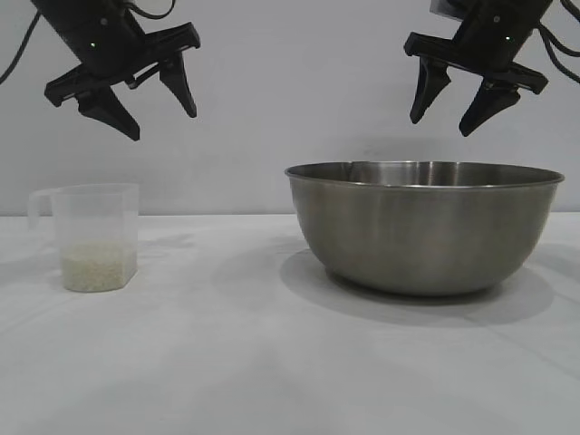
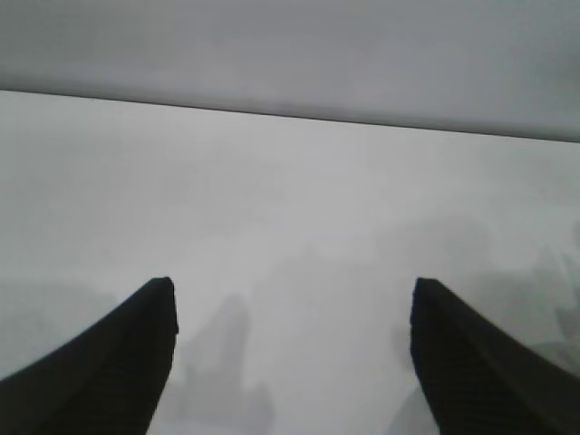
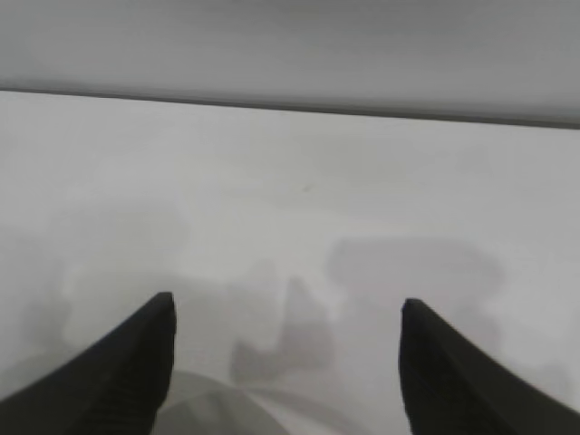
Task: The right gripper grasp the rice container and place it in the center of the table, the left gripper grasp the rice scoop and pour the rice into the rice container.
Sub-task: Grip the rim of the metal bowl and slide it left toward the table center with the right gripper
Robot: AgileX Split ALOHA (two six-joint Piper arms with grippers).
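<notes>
We see the bowl (image 1: pixel 424 228) at the right of the frame, sitting on the white surface (image 1: pixel 272 362). The right gripper (image 1: pixel 459 113) hangs in the air at the upper right, just above the bowl's rim, with its fingers spread wide and nothing in them. We think the bowl is hard, smooth and a bit slippery. It looks too big to go between the fingers, so we would pinch its thin rim, one finger inside and one outside. It may tip or slide if we pull fast.

The cup (image 1: pixel 93 237) stands at the left of the frame, well apart from the bowl. Some rice (image 1: pixel 98 267) lies in its bottom part. The left gripper (image 1: pixel 154 113) hangs at the upper left, above the cup, also wide and empty. We think the cup is light and thin and could squash or fall over. Its loop handle (image 1: pixel 38 207) sticks out to the left, but the cup's wall may be an easier place to hold.
</notes>
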